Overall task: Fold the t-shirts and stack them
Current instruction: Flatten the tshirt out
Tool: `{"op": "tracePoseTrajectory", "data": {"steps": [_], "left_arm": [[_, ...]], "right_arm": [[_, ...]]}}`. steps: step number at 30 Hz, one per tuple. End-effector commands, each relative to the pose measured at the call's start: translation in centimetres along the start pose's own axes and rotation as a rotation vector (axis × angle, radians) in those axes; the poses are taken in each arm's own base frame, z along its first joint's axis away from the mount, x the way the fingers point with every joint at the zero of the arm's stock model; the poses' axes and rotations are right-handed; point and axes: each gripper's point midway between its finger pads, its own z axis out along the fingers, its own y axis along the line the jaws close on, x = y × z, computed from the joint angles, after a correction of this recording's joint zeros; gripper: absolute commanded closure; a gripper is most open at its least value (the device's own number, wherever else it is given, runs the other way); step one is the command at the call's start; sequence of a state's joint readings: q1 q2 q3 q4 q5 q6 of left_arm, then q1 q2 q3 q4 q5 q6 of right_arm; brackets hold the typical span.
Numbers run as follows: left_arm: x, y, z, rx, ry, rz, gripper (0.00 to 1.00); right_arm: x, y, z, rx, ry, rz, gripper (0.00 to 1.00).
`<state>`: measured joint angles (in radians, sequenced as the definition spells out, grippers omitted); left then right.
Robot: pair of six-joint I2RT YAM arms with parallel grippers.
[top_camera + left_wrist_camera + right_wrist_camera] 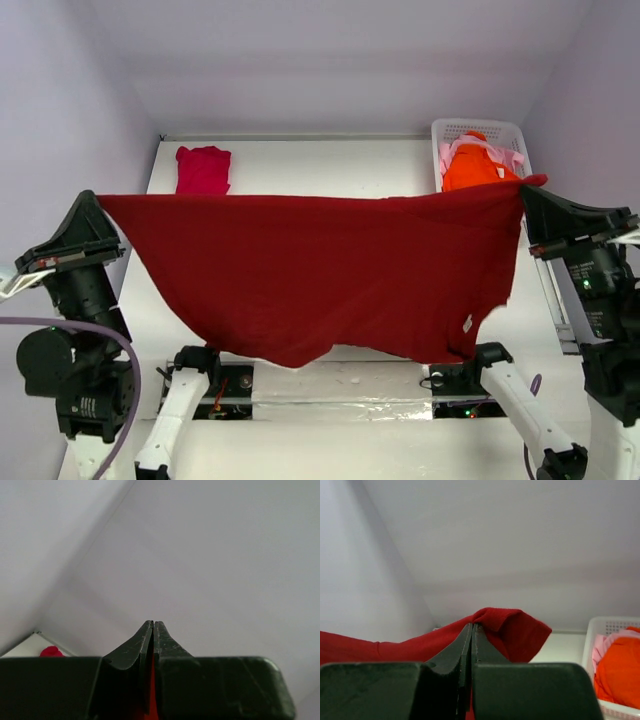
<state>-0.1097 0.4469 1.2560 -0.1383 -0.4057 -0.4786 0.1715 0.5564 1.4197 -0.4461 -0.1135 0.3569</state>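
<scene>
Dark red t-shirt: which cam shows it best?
Top external: the whole dark red t-shirt shows, stretched out in the air. Right wrist shows only a bunched corner; left wrist just a red sliver between the jaws.

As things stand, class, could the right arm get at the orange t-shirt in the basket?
Probably not: the right gripper is shut on the dark red t-shirt, though the orange t-shirt lies near.
</scene>
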Motion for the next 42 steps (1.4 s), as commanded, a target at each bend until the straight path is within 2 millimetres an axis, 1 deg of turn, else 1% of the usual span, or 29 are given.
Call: {"op": "tracePoseTrajectory", "data": {"steps": [1, 4, 5, 7, 8, 10, 11, 12, 13, 14, 15, 17, 20, 21, 23, 26, 27, 29, 30, 32, 33, 35, 36, 37, 38, 39, 40, 41, 42], "left_arm": [[-2.0, -1.1, 0.1, 0.049, -0.088, -0.02, 1.0], [-3.8, -2.1, -0.9, 0.084, -0.106, -0.026, 1.0], [-4.8, -2.4, -1.6, 0.089, -0.102, -0.025, 1.0], [-5.5, -2.6, -2.5, 0.094, -0.096, -0.043, 1.0], [-6.2, -2.6, -3.5, 0.101, -0.1, -0.049, 1.0], [-6.6, -2.6, -4.4, 0.118, -0.103, -0.045, 1.0], [-6.9, -2.7, -4.9, 0.126, -0.113, -0.028, 1.0], [-6.7, -2.6, -5.0, 0.13, -0.104, -0.006, 1.0], [-6.5, -2.5, -4.8, 0.115, -0.107, 0.055, 1.0], [-5.6, -2.0, -4.6, 0.092, -0.074, 0.096, 1.0], [-4.7, -2.0, -3.6, 0.078, -0.043, 0.136, 1.0], [-3.0, -1.5, -2.5, 0.049, -0.001, 0.224, 1.0], [-2.4, -0.6, -2.4, 0.018, -0.017, 0.278, 1.0], [-2.4, -0.4, -2.4, 0.009, -0.02, 0.282, 1.0], [-2.4, 0.2, -2.2, -0.019, -0.039, 0.293, 1.0], [-1.5, 1.6, -1.3, -0.064, -0.034, 0.329, 1.0], [-0.3, 2.6, -0.6, -0.088, -0.015, 0.35, 1.0], [0.9, 2.8, 0.1, -0.076, 0.008, 0.347, 1.0], [2.4, 3.3, 0.9, -0.076, 0.04, 0.345, 1.0], [4.7, 2.8, 2.1, -0.016, 0.088, 0.31, 1.0], [5.3, 2.6, 2.4, -0.003, 0.101, 0.295, 1.0], [6.4, 1.6, 3.0, 0.057, 0.125, 0.243, 1.0], [7.3, 1.8, 3.3, 0.065, 0.144, 0.234, 1.0], [8.0, 1.3, 3.4, 0.096, 0.162, 0.218, 1.0], [8.1, 0.8, 3.7, 0.12, 0.154, 0.191, 1.0], [9.3, 1.0, 4.0, 0.13, 0.179, 0.175, 1.0], [10.7, 0.1, 3.9, 0.204, 0.228, 0.16, 1.0], [10.6, -1.2, 4.1, 0.273, 0.21, 0.137, 1.0], [12.7, -1.0, 4.3, 0.296, 0.261, 0.083, 1.0]], "right_arm": [[-2.4, -0.2, -0.3, 0.023, -0.089, -0.042, 1.0], [-4.2, 0.5, -2.2, 0.018, -0.136, -0.048, 1.0], [-6.1, 1.3, -3.9, 0.012, -0.186, -0.051, 1.0], [-7.5, 1.4, -6.1, 0.039, -0.224, -0.037, 1.0], [-9.2, 1.6, -7.7, 0.06, -0.273, -0.036, 1.0], [-10.0, 0.6, -9.9, 0.137, -0.292, -0.059, 1.0], [-11.5, 0.9, -11.4, 0.151, -0.324, -0.074, 1.0], [-11.7, -0.2, -11.6, 0.219, -0.316, -0.087, 1.0], [-10.9, -1.4, -12.0, 0.28, -0.266, -0.123, 1.0], [-10.9, -2.0, -12.5, 0.32, -0.26, -0.133, 1.0], [-11.1, -3.0, -13.2, 0.38, -0.267, -0.147, 1.0], [-11.6, -3.3, -14.6, 0.415, -0.304, -0.155, 1.0], [-11.7, -4.4, -15.3, 0.501, -0.314, -0.182, 1.0], [-11.4, -4.5, -14.8, 0.503, -0.294, -0.184, 1.0], [-9.8, -4.9, -12.8, 0.514, -0.231, -0.204, 1.0], [-8.0, -5.6, -10.3, 0.514, -0.176, -0.216, 1.0], [-7.6, -5.4, -9.4, 0.488, -0.163, -0.208, 1.0], [-6.4, -5.5, -7.6, 0.46, -0.122, -0.197, 1.0], [-5.0, -5.6, -5.7, 0.436, -0.066, -0.184, 1.0], [-3.7, -5.4, -3.5, 0.389, -0.018, -0.174, 1.0], [-2.7, -5.5, -1.6, 0.356, 0.014, -0.166, 1.0], [-1.6, -5.1, 0.1, 0.304, 0.054, -0.155, 1.0], [-0.8, -4.2, 1.0, 0.244, 0.089, -0.138, 1.0], [-0.5, -4.0, 2.3, 0.22, 0.107, -0.121, 1.0], [-0.2, -3.6, 2.9, 0.193, 0.118, -0.108, 1.0], [0.1, -2.7, 3.7, 0.142, 0.137, -0.091, 1.0], [-0.4, -2.1, 4.1, 0.119, 0.134, -0.081, 1.0], [0.6, -2.4, 5.6, 0.112, 0.174, -0.067, 1.0], [1.2, -1.6, 6.2, 0.06, 0.209, -0.05, 1.0]]}}
